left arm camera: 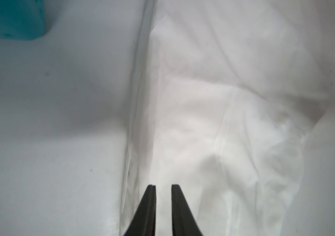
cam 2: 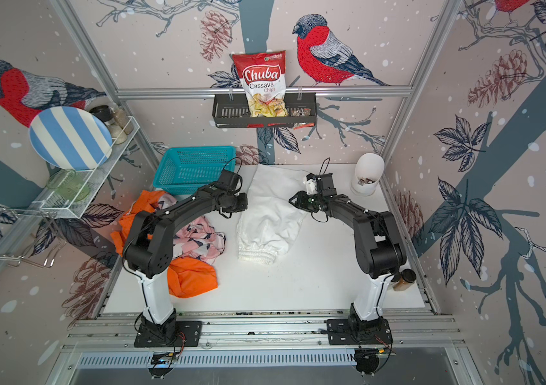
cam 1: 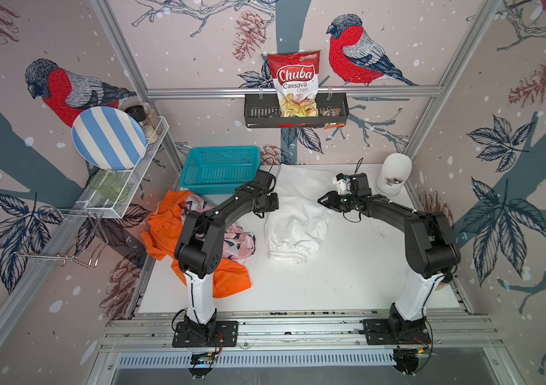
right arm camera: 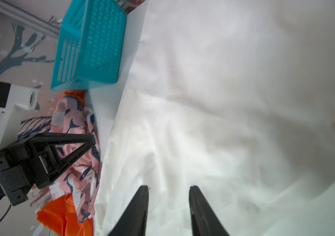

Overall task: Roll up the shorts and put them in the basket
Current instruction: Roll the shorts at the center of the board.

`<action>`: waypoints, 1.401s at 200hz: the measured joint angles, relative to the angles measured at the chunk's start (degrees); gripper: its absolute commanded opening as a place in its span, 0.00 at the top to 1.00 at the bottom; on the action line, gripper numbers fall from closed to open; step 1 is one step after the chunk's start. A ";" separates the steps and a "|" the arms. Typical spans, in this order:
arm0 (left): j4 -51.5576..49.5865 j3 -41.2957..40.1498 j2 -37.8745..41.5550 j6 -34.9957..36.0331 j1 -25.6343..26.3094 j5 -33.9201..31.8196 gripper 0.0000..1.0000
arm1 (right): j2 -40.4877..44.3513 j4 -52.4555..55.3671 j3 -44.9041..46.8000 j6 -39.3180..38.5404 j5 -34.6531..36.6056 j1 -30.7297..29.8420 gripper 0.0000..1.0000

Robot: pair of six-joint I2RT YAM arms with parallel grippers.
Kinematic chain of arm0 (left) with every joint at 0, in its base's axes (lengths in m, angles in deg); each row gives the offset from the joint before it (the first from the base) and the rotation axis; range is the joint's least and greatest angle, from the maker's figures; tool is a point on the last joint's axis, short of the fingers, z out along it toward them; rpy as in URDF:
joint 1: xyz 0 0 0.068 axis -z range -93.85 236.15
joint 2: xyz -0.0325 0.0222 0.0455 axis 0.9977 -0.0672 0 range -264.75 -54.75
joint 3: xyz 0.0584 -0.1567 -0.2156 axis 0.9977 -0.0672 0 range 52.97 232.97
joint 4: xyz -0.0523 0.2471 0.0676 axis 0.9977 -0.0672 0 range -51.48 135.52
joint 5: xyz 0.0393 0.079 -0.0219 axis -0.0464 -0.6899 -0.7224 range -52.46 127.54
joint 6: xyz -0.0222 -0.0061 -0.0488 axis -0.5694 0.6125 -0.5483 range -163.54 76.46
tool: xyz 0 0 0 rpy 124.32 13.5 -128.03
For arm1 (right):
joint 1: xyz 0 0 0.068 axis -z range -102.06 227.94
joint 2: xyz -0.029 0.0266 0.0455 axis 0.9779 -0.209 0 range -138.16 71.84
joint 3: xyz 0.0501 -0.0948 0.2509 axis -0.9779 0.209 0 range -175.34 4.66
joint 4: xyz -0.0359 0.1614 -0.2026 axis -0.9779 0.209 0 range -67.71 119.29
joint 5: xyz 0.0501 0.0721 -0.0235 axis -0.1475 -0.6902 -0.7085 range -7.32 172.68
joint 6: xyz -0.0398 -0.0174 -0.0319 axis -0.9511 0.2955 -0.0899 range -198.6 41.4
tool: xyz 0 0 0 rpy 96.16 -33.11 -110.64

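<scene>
Hovering at either side of the plain white soft-fabric shorts (cam 1: 298, 213), my two grippers face each other across them. The shorts lie in the middle of the white tabletop (cam 1: 331, 283), stretched lengthways and rumpled, not rolled. Their gathered elastic waistband (cam 1: 288, 255) is at the end nearer my arm bases, and the other end reaches toward the back wall, as both top views show (cam 2: 268, 220).

My left gripper (left arm camera: 163, 187) sits low over the left edge of the white cloth (left arm camera: 223, 122); its two black fingers (left arm camera: 148, 204) stand a narrow slit apart with nothing pinched between them. My right gripper (right arm camera: 168, 187) is over the opposite side of the same cloth (right arm camera: 223, 102); its jaws are parted wider and also hold nothing. Whether either set of tips touches the fabric I cannot tell.

The pink shorts with the navy-and-white shark print (cam 1: 238, 240) lie bunched under my left arm, on top of the bright orange shorts (cam 1: 228, 280), which spread out beneath them toward the left edge of the table. Both pairs are loose and unrolled, just beside the white pair but apart from it; my right wrist view catches them too, pink (right arm camera: 76, 163) above orange (right arm camera: 60, 216), behind my left gripper (right arm camera: 88, 141).

The teal plastic lattice basket (cam 1: 219, 166) stands at the back left, near the far end of the white shorts; nothing shows inside it.
</scene>
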 measured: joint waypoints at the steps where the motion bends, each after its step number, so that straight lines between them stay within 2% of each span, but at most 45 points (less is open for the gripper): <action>1: 0.02 -0.31 0.28 0.00 0.09 -0.04 0.81 | 0.17 0.09 0.15 -0.07 0.00 -0.20 0.60; 41: 0.61 -15.37 11.56 -2.54 7.74 0.00 0.82 | 5.18 3.65 6.64 -3.48 -0.20 -11.19 0.60; 61: 1.70 -21.68 14.53 -4.11 11.17 0.48 0.84 | 6.86 4.46 9.55 -4.46 0.59 -15.21 0.59; 88: 3.85 -27.98 16.20 -6.64 12.85 0.72 0.85 | 9.97 5.20 12.26 -7.19 4.61 -19.45 0.58; 104: 5.60 -29.57 15.47 -6.86 12.90 1.44 0.86 | 11.56 5.73 12.92 -9.68 8.09 -21.53 0.56; 145: 13.00 -32.26 13.11 -7.15 12.90 1.99 0.87 | 13.11 6.19 14.19 -19.45 20.81 -28.24 0.43; 174: 17.27 -33.99 12.87 -7.87 12.87 2.05 0.87 | 16.31 4.59 18.58 -27.71 30.21 -31.01 0.34; 178: 17.68 -34.27 12.98 -7.87 12.87 2.03 0.87 | 17.14 4.02 19.50 -28.98 30.95 -31.43 0.31; 184: 18.29 -34.73 13.16 -7.87 12.79 2.03 0.87 | 18.38 2.89 20.90 -30.71 31.91 -32.02 0.05; 188: 18.58 -34.93 13.20 -7.87 12.74 2.10 0.87 | 19.26 1.95 21.92 -31.98 32.68 -32.39 0.00; 231: 21.24 -36.96 14.53 -7.82 12.00 3.17 0.88 | 22.60 -5.90 29.57 -47.91 43.04 -34.97 0.00; 280: 22.18 -37.57 14.82 -6.40 11.50 4.26 0.88 | 23.87 -12.92 35.58 -64.08 46.45 -35.43 0.00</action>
